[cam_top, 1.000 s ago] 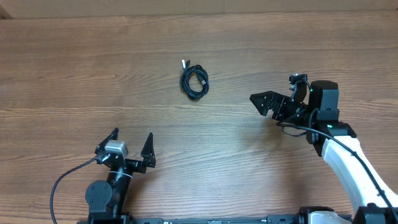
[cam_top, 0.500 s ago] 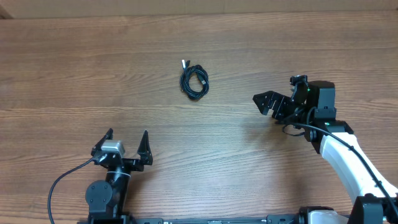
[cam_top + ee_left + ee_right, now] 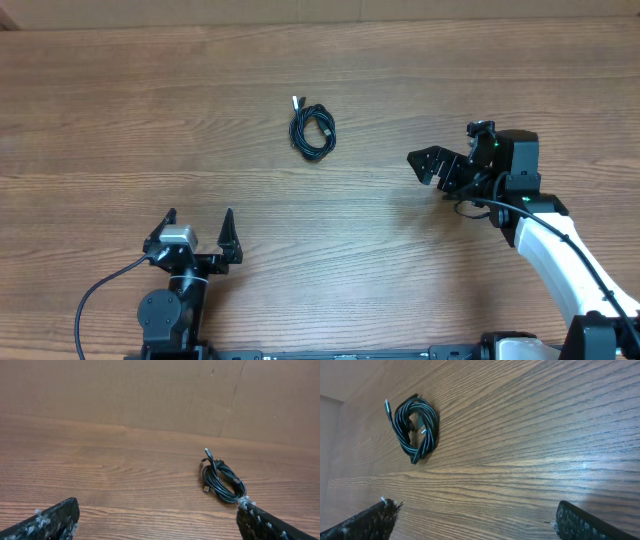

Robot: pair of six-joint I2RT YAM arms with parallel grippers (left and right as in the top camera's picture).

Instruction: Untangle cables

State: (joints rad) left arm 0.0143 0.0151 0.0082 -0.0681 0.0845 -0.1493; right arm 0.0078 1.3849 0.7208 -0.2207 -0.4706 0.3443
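With our left claw (image 3: 199, 216) and right claw (image 3: 426, 168) both spread empty, we risk pinching the whole coil of cables (image 3: 312, 130) together, tightening the tangle.

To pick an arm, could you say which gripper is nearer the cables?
The right gripper, right of the cables; the left gripper sits clearly farther from them.

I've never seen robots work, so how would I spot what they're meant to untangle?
Start at the brown wood-grain table, then look at its far middle. There lies a small coil of thin black cables, the only loose thing there, one silver plug tip poking out.
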